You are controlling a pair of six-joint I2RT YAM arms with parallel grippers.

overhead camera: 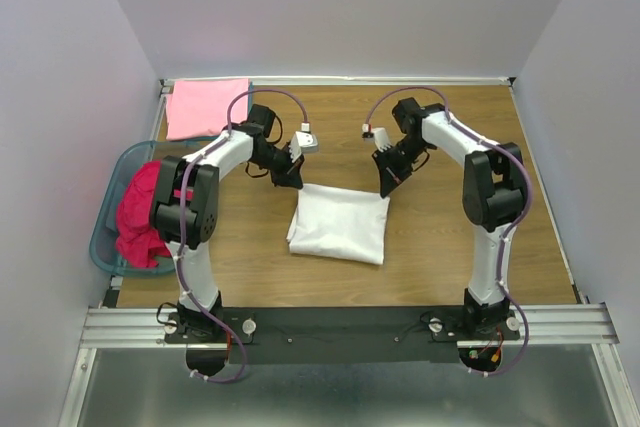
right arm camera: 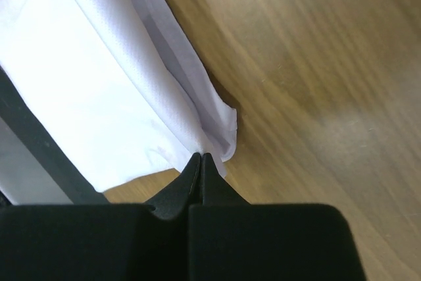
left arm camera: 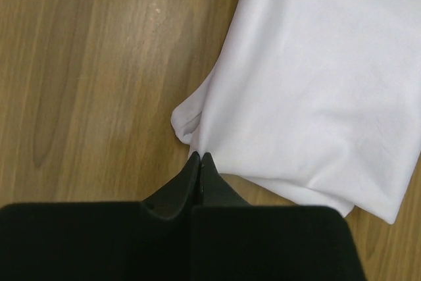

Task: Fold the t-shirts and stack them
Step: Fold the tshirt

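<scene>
The white t-shirt (overhead camera: 340, 224) lies folded into a rough rectangle in the middle of the table (overhead camera: 450, 277), between the two arms. The left hand (overhead camera: 293, 175) is down at its far left corner and the right hand (overhead camera: 386, 185) at its far right corner. In the left wrist view the two black fingers (left arm camera: 187, 179) are pressed together, with their tips meeting right at the shirt's edge where the cloth bunches into a small fold. The right wrist view shows the same: the fingers (right arm camera: 187, 179) are closed to a point on the layered corner of the cloth. Both hands are closed and appear to pinch the white shirt, but the bit of cloth caught between the tips is hidden, so how much fabric each one holds cannot be made out. From above, the dark fingertips can be seen at the shirt's two far corners.

The light pink t-shirt (overhead camera: 207, 107) lies flat and folded in the far left corner of the table, well apart from the white one. Its near edge is partly covered by the left arm. The magenta-red t-shirt (overhead camera: 138, 212) sits crumpled in the teal basket (overhead camera: 98, 237) at the left edge of the table. The left arm's dark upper joint hides its right side, and the basket's right wall is hidden as well. In the right wrist view a dark strip and a pale surface cut across the lower left beyond the cloth, too blurred to identify
</scene>
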